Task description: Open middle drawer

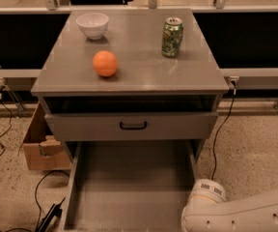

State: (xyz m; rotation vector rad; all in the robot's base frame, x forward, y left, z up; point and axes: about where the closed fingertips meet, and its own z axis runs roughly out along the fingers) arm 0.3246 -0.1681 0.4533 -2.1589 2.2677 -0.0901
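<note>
The middle drawer [129, 182] is pulled far out toward me as a shallow, bare grey tray. Its front and handle lie past the lower edge of the view. Above it, the top drawer's grey front [86, 127] with a small black bar handle [133, 125] stands nearly closed, with a dark gap under the cabinet top. My gripper is at the very bottom edge of the view. A white arm link [211, 199] shows at the lower right, beside the open tray's right front corner.
An orange [105, 63], a white bowl [92, 24] and a green can [172, 36] stand on the cabinet top [139, 71]. A cardboard box [40, 146] sits on the floor at the left, with cables [42, 192] nearby. Another cable [222, 134] hangs at the right.
</note>
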